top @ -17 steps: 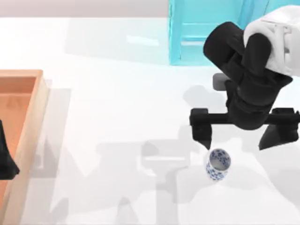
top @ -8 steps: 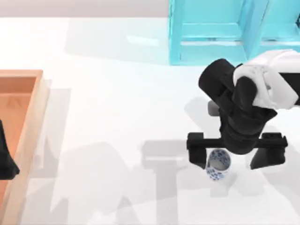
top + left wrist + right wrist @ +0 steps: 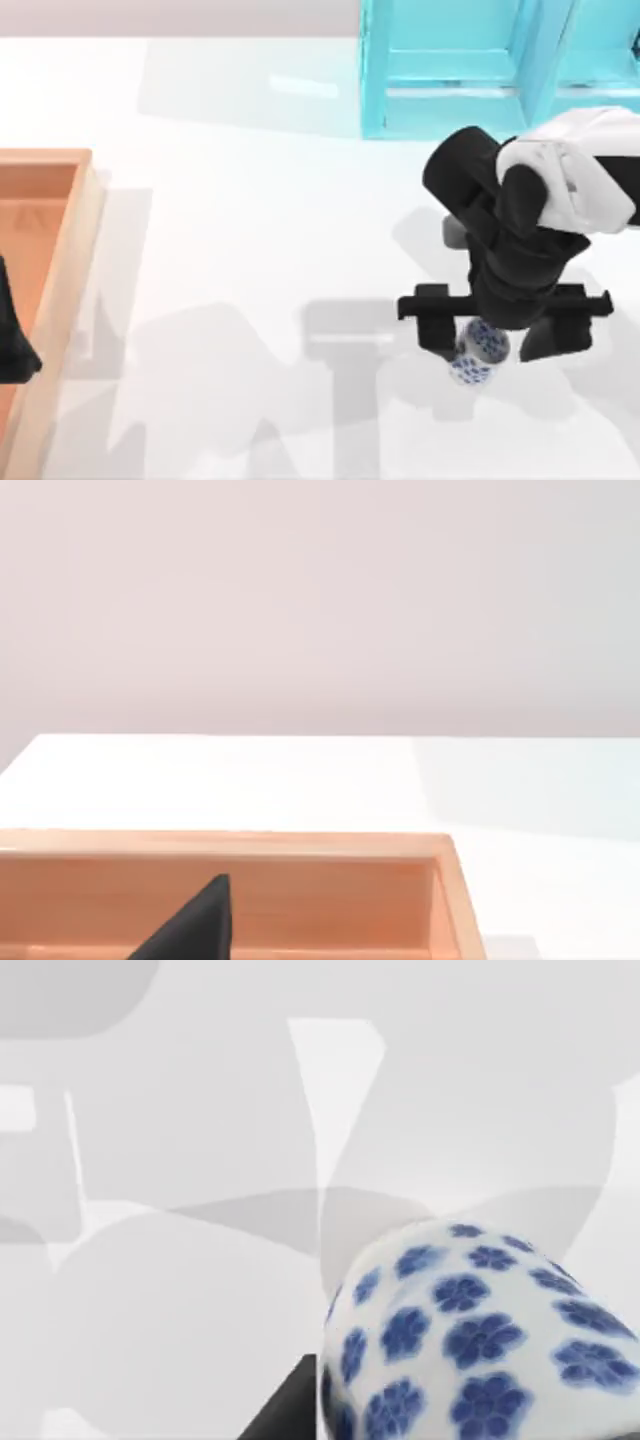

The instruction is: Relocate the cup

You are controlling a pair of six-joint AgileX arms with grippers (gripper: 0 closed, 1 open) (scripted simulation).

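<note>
From above, the right gripper (image 3: 497, 343) stands fingers-down over the cup (image 3: 478, 354), its jaws spread wide with the cup between them, nearer the left finger; the left gripper (image 3: 12, 335) sits parked over the wooden tray (image 3: 70, 250), grip unreadable; the right wrist view has the cup (image 3: 480, 1330) close beneath, touching one dark fingertip (image 3: 285, 1410).

Glossy glazed cup (image 3: 470, 1340) — matt wooden tray (image 3: 62, 270) — smooth white table (image 3: 250, 250).

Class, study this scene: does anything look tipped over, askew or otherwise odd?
Yes: the cup looks tilted rather than upright on the white table, its patterned side showing from above. It sits between the fingers of the right gripper. The left gripper is parked over the wooden tray.
</note>
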